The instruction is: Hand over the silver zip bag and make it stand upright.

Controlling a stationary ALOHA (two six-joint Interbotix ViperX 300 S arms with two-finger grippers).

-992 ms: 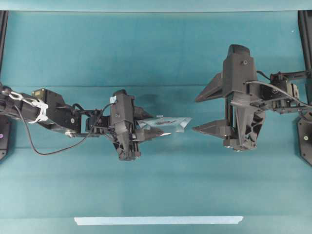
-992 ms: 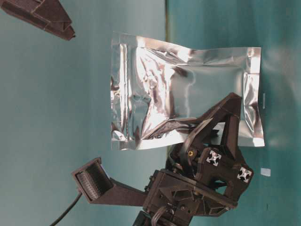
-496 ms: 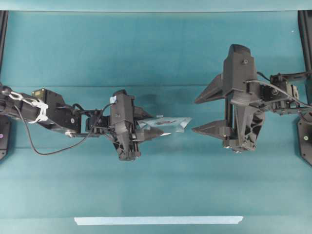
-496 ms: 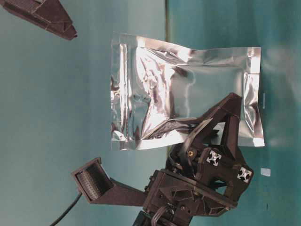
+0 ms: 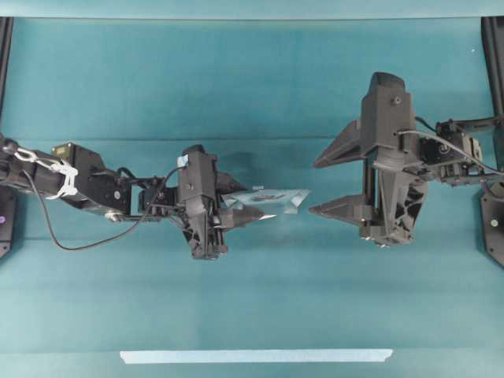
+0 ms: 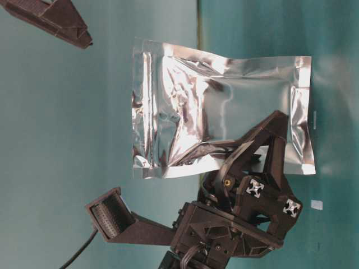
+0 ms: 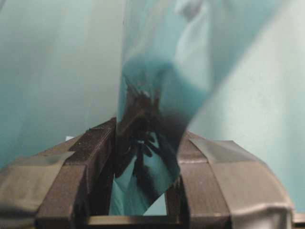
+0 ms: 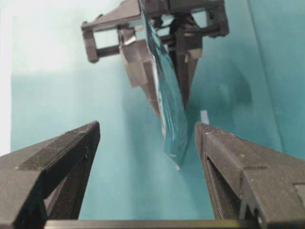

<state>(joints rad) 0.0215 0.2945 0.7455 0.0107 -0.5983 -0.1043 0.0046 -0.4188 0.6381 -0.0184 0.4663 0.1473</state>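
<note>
The silver zip bag (image 6: 219, 117) is held aloft above the table, pinched at one end by the left gripper (image 5: 250, 214). The right gripper (image 5: 327, 181), spread wide and empty, waits opposite; a skewed closure could crumple the foil.
</note>
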